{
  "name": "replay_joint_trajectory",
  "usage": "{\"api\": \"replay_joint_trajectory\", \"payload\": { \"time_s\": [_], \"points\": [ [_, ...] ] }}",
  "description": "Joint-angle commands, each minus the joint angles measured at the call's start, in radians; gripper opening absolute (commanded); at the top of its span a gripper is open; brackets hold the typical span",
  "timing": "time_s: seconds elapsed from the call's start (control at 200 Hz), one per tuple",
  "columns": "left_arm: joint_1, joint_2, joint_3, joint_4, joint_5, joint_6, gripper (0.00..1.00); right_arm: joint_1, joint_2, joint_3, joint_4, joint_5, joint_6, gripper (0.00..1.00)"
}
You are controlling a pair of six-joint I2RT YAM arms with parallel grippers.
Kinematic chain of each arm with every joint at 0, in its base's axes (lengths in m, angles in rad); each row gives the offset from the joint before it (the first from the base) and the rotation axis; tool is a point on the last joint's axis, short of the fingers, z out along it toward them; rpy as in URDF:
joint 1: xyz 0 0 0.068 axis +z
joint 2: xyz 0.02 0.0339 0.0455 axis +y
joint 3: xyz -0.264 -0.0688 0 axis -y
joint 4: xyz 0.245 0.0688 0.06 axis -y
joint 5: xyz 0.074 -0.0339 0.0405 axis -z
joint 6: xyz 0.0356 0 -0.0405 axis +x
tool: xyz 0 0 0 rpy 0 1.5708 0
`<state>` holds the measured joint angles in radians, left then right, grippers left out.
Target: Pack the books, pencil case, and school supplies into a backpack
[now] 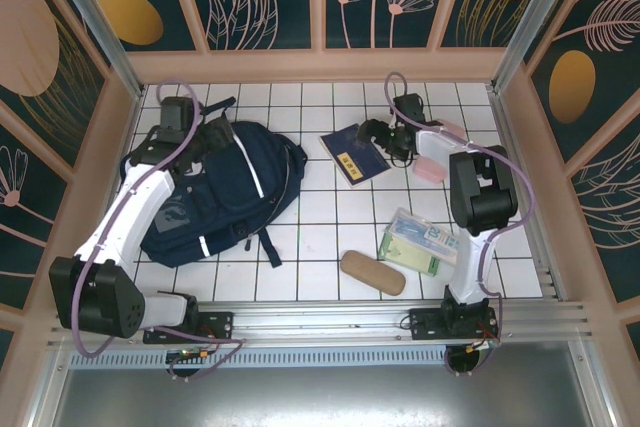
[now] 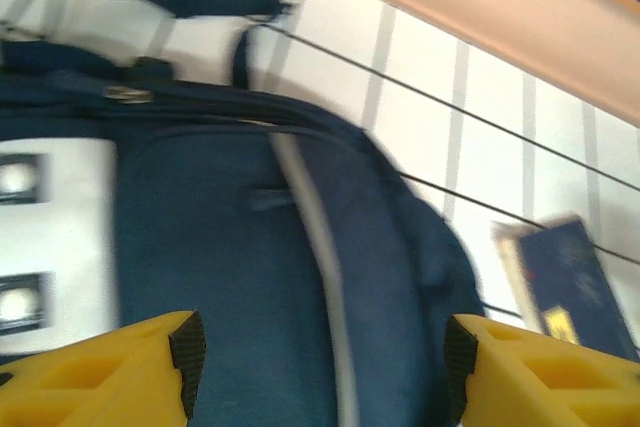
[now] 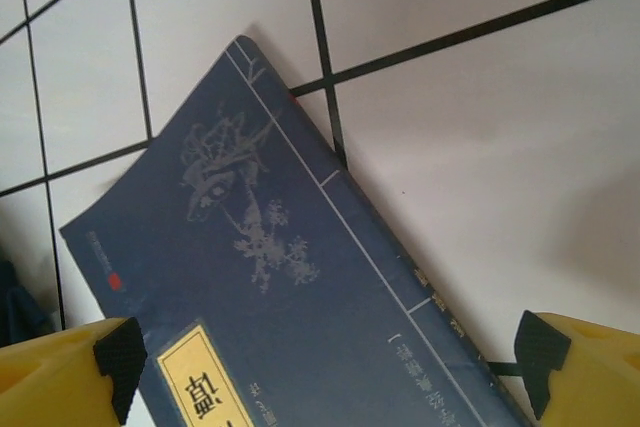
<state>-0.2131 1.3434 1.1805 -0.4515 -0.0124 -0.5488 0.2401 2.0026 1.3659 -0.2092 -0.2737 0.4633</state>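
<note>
- The backpack [image 1: 215,197] is showing matt navy cloth.
- The dark blue book [image 3: 300,327] is showing a smooth, matt paper cover.
- The table [image 1: 320,227] is gleaming with glossy white tiles.

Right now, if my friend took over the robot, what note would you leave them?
Left gripper: open, over the backpack, holding nothing.
Right gripper: open, above the dark blue book, not gripping it.
On the tiles: pink pouch, green-white packet, tan case.
Done: cannot tell what is already inside the backpack.
Left: pack the book, pouch, packet and case.
</note>
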Motion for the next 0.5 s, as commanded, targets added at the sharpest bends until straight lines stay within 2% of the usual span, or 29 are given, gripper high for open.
{"api": "replay_joint_trajectory", "payload": {
  "time_s": [0.0,0.085,0.17,0.28,0.365,0.49],
  "points": [
    [-0.128,0.074,0.057,0.065,0.109,0.009,0.66,-0.021,0.037,0.035,-0.031,-0.097,-0.034,0.95],
    [-0.175,0.15,0.039,0.189,0.253,-0.084,0.66,-0.022,0.028,-0.003,-0.007,-0.124,-0.027,0.95],
    [-0.233,0.244,0.056,0.274,0.328,-0.145,0.63,-0.022,0.021,-0.048,0.023,-0.153,-0.009,0.94],
    [-0.284,0.352,0.076,0.377,0.368,-0.217,0.62,-0.025,-0.006,-0.144,0.142,-0.285,0.063,0.93],
    [-0.289,0.44,0.077,0.452,0.398,-0.286,0.63,-0.024,-0.019,-0.201,0.214,-0.34,0.116,0.93],
    [-0.289,0.552,0.116,0.47,0.406,-0.326,0.64,-0.016,-0.045,-0.274,0.313,-0.423,0.193,0.91]
  ]
}}
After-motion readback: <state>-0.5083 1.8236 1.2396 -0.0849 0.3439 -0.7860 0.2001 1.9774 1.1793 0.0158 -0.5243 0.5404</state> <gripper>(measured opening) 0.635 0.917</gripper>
